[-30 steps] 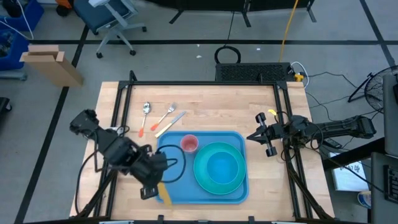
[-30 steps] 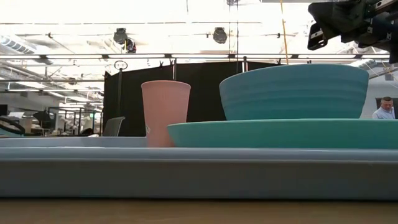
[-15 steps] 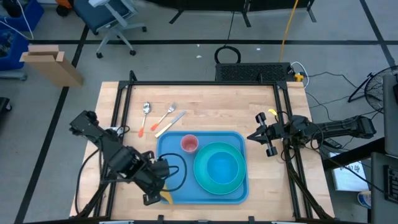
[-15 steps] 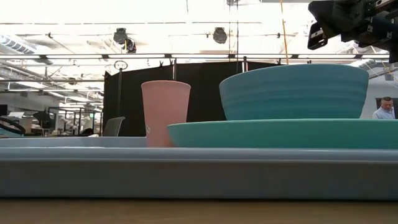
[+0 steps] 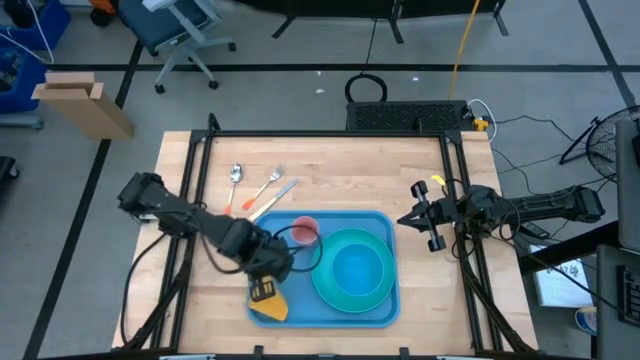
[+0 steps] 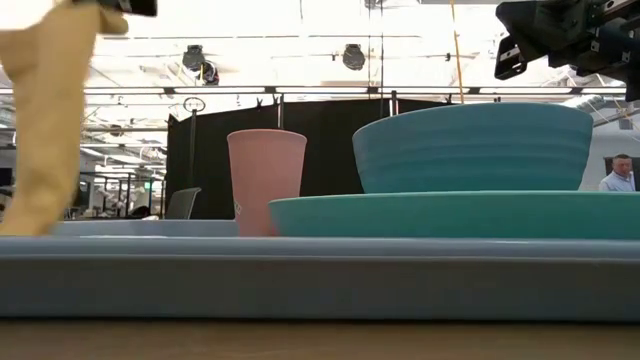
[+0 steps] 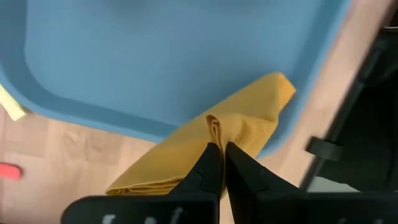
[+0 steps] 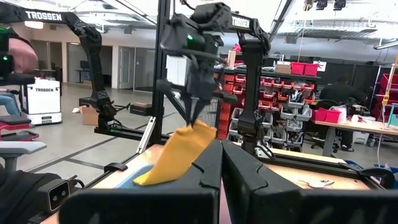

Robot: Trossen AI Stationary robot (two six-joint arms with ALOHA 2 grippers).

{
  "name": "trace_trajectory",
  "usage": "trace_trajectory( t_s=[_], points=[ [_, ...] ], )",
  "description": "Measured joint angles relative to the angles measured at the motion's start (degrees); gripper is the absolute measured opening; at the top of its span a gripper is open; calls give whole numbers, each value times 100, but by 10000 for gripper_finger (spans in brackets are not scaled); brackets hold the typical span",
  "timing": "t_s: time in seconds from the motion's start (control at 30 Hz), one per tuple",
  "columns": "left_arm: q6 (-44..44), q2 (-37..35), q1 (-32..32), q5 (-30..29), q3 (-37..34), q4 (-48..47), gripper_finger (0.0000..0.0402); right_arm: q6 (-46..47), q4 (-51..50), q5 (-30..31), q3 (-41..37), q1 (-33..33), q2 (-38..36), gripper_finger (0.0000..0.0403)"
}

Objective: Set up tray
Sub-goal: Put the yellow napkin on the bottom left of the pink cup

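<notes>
The light-blue tray (image 5: 300, 305) lies at the table's near middle. On it are a teal plate (image 5: 325, 285) with a teal bowl (image 5: 355, 265) and a pink cup (image 5: 303, 232). My left gripper (image 5: 266, 293) is over the tray's near left corner, shut on a yellow-orange napkin (image 5: 272, 307). The napkin also shows in the low view (image 6: 45, 130) and the right wrist view (image 8: 177, 152). My right gripper (image 5: 405, 220) hovers shut and empty beyond the tray's right end. My left gripper pinches a raised fold (image 7: 213, 127) in the napkin's middle between its two fingers, several layers thick. The fingers come from above, pointing down. The napkin hangs slanting below them (image 8: 180, 149), its lower part draped over the tray's corner rim (image 7: 155, 177).
A spoon (image 5: 235, 176), a fork (image 5: 268, 184) and a knife (image 5: 275, 199) lie on the wood beyond the tray's far left corner. There is bare wood at the far side and right of the tray. Frame posts stand at the table's edges.
My left gripper has carried the napkin from beside the tray's near left edge toward the table's far side, over the tray's near left corner, turning as it went. The napkin has come down into the low view and now hangs there.
</notes>
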Motion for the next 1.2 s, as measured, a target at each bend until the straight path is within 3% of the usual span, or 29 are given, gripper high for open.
trace_trajectory(
  t_s=[0.23, 0.47, 0.7, 0.83, 0.93, 1.13, 1.2],
  points=[
    [508, 0, 628, -151, -525, 289, 29, -1, -41, 0, 0, 0, 9, 0],
    [1377, -2, 1060, -118, -603, 519, 71, 104, -50, 0, 0, -1, 11, 0],
    [1768, -2, 1152, -139, -603, 553, 138, 105, -50, 0, 0, 0, 11, 0],
    [2155, -2, 844, -90, -603, 639, 153, 105, -50, 0, 0, 0, 11, 0],
    [2323, 17, 495, -267, -785, 1002, 129, 105, -50, 0, 0, 0, 11, 0],
    [2342, 59, -22, -191, -1614, 1937, 15, 146, -48, 0, 0, 0, 15, 0],
    [2330, 72, -109, -191, -1851, 2240, 10, 149, -46, 0, 0, 0, 15, 0]
  ],
)
